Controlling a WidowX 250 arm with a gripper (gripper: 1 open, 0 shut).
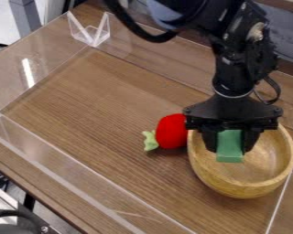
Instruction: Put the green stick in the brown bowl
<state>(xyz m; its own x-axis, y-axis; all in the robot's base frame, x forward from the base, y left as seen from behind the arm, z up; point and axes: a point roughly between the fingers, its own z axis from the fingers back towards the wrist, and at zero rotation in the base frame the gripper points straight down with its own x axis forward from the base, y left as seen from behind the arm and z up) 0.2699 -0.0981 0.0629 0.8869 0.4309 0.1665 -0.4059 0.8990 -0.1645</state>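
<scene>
We see no brand, label or legible writing anywhere on this tabletop scene. The brown bowl, a round, light tan wooden vessel with a thick rim and visible grain, sits at the right of a dark wood-grain table, and apart from the bar hanging over it we can make out nothing lying inside. Above its hollow we find the black gripper pointing steeply down, its jaws clamped on the green stick, a flat, matte, light green rectangular bar held upright. The stick's lower end hangs within the bowl's rim line, over the near-left part of the interior; we cannot tell whether it touches the bowl's inner surface. Just beside the bowl's left rim lies a red strawberry-like ball with a small green leaf at its left end, resting on the table. We cannot tell whether the ball touches the bowl. A clear plastic wall borders the work surface on its left and far sides, catching pale reflections, and a folded clear bracket stands at the far corner.
</scene>
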